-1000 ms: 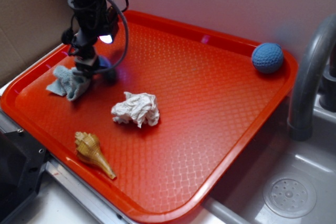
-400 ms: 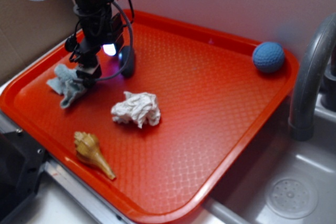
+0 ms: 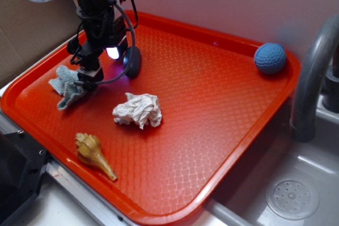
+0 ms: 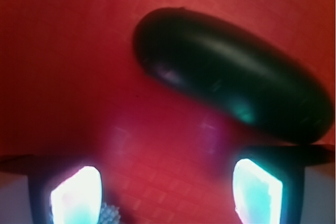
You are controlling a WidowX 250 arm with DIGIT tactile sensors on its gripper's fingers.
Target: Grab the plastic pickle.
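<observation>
The plastic pickle (image 3: 131, 61) is a glossy dark oblong lying on the red tray (image 3: 212, 104), near its far left part. It fills the upper right of the wrist view, where the pickle (image 4: 231, 85) lies slanted just ahead of the fingers. My gripper (image 3: 86, 82) hangs to the left of the pickle, over the edge of a light blue cloth (image 3: 64, 86). The gripper (image 4: 165, 192) is open, with only bare tray between its two lit fingertips. The right fingertip (image 4: 256, 190) sits just below the pickle's lower end.
A crumpled white paper (image 3: 137, 110) lies mid-tray and a tan seashell (image 3: 92, 153) near the front left rim. A blue knitted ball (image 3: 269, 58) rests in the far right corner. A grey faucet (image 3: 310, 78) and sink drain (image 3: 292, 198) are to the right.
The gripper has shifted a little right, still over the edge of the cloth. The pickle, earlier half hidden close behind the gripper, now shows plainly further right of it.
</observation>
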